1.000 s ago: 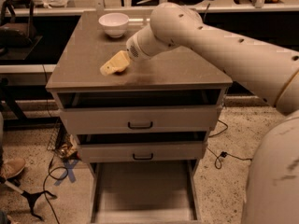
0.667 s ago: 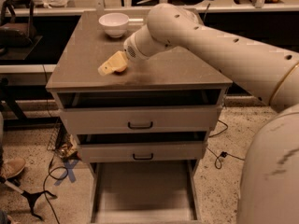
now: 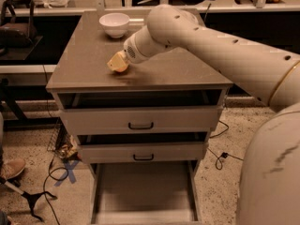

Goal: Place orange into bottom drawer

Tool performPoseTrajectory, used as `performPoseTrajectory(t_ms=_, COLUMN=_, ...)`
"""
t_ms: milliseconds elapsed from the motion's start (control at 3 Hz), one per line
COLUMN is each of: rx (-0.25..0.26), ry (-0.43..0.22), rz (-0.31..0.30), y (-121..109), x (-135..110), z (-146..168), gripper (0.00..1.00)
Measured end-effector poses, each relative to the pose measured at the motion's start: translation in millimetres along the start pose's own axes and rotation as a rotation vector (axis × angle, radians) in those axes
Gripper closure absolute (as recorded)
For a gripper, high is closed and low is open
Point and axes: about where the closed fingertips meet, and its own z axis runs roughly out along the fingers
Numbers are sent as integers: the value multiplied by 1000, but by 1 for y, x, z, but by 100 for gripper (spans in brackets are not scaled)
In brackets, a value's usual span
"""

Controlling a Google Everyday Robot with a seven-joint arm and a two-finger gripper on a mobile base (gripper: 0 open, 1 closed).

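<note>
- Gripper (image 3: 117, 63) low over the cabinet top (image 3: 183, 71), upper centre-left of frame, below the white bowl (image 3: 115, 23); cannot tell whether grasping or released.
- Orange (image 3: 122, 69) peeking out at the gripper's tip.
- Bottom drawer (image 3: 145, 191) pulled open, bottom centre.

Cream, hole-dotted arm (image 3: 225, 46) with gold band (image 3: 282, 83); yellowish gripper (image 3: 117, 63) over the cabinet top (image 3: 89, 60).

Bowl (image 3: 115, 23) sits at back left of counter (image 3: 187, 71). Pincer (image 3: 117, 62) is low over the counter, in front of the bowl, left of centre, with the orange (image 3: 122, 69) at its tip. Arm (image 3: 211, 41) reaches in from the right. Three drawers are stacked below the counter. Bottom drawer (image 3: 145, 191) is pulled out furthest. Cables (image 3: 54, 172) lie on the floor to the left.
</note>
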Motion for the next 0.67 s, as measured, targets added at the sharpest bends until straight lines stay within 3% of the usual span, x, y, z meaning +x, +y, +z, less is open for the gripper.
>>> performPoseTrajectory(t_ms=333, rx=-8, ry=-11, rz=6, y=0, x=0, z=-5, gripper=72)
performPoseTrajectory(t_ms=667, rx=-24, ry=-54, rz=-4, y=9, x=5, z=-38, gripper=95)
